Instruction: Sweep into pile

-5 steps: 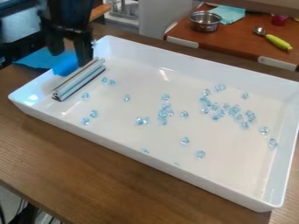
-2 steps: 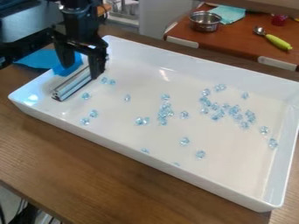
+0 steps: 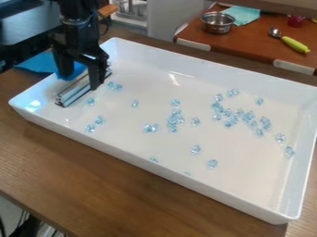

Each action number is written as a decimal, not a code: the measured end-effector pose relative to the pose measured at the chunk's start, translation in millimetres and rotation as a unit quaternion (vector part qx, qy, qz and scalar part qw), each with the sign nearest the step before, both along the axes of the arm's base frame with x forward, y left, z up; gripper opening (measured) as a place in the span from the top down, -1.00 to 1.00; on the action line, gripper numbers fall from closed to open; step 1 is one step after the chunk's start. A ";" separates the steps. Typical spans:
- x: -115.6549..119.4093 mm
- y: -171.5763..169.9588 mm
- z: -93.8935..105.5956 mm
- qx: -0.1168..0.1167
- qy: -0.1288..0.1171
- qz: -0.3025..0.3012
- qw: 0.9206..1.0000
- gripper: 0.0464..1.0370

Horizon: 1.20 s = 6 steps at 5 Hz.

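The gripper (image 3: 80, 81) has come lower over the tray's (image 3: 186, 182) upper-left end, its fingers wide apart around the sweeper's blue handle (image 3: 77, 69). The silvery sweeper bar (image 3: 69, 96) lies slanted on the tray floor below. Clear blue beads (image 3: 177, 118) sit scattered across the tray, many in loose clusters.
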State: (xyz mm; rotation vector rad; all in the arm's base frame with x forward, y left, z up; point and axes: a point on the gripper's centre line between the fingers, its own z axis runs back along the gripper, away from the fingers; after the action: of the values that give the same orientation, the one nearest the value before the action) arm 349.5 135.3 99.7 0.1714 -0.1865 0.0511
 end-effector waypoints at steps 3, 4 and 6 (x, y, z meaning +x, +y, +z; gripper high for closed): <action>-2.7 5.0 -7.5 -0.007 0.010 -0.008 1.000 0.35; -2.2 -6.0 -7.8 -0.011 0.019 -0.007 1.000 0.38; 0.1 -49.0 -10.3 -0.018 0.051 -0.015 0.998 0.38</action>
State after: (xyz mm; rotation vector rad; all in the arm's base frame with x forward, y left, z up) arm 349.5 86.2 89.4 0.1356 -0.0859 0.0151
